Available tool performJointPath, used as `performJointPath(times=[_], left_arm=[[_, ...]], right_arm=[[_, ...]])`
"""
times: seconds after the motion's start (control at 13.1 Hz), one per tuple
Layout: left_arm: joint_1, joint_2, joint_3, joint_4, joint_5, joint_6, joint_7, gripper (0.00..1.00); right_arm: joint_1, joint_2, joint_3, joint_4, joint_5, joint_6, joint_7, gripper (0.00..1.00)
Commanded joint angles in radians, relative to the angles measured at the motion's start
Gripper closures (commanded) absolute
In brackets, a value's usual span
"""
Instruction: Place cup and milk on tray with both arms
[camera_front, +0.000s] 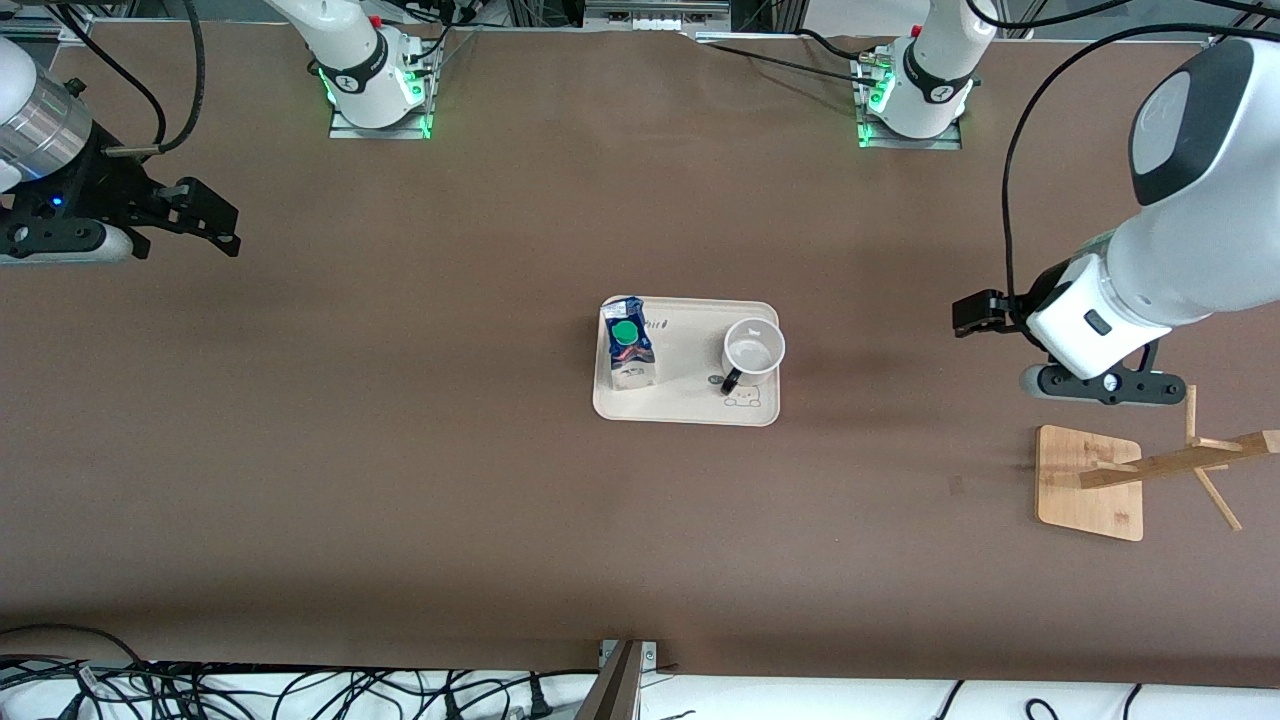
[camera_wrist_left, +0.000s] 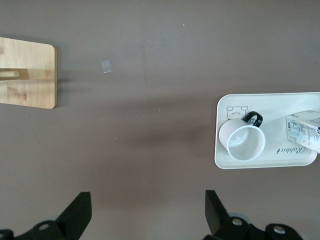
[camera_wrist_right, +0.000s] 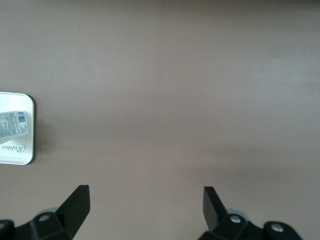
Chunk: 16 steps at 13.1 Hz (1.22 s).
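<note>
Cup and milk both stand on the tray; both my arms are off to the sides, jaws spread and empty

From the front, the milk (camera_front: 628, 344) stands upright at the tray's (camera_front: 690, 408) end toward my right arm, and the cup (camera_front: 752, 352) at the end toward my left arm, apart from each other. My left gripper (camera_front: 966, 316) hangs over bare counter (camera_front: 400, 450) near the bamboo stand (camera_front: 1090, 482); my right gripper (camera_front: 222, 228) hangs over the counter's other end. My left wrist view shows the cup's black handle (camera_wrist_left: 252, 118) by the rabbit drawing; my right wrist view catches just the tray's corner and a slice of carton, no cup
</note>
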Motion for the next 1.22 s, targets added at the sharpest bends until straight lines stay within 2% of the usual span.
performJointPath(times=[0.0,0.15,0.38,0.53,0.69,1.14], left_arm=[[0.002,-0.076,0.007,-0.081,0.014,0.017,0.050,0.00],[0.002,-0.203,0.067,-0.240,0.008,0.086,0.087,0.00],[0.003,-0.389,0.099,-0.491,0.010,0.162,0.190,0.00],[0.006,-0.448,0.121,-0.572,0.002,0.230,0.178,0.00],[0.003,-0.483,0.148,-0.614,0.002,0.256,0.178,0.00],[0.002,-0.477,0.148,-0.596,-0.025,0.247,0.123,0.00]], right_arm=[[-0.011,0.003,0.010,0.014,-0.011,-0.013,0.000,0.00],[-0.011,0.003,0.010,0.014,-0.011,-0.013,0.000,0.00],[-0.011,0.003,0.010,0.014,-0.011,-0.013,0.000,0.00],[-0.011,0.003,0.010,0.014,-0.011,-0.013,0.000,0.00],[-0.011,0.003,0.010,0.014,-0.011,-0.013,0.000,0.00],[-0.011,0.003,0.010,0.014,-0.011,-0.013,0.000,0.00]])
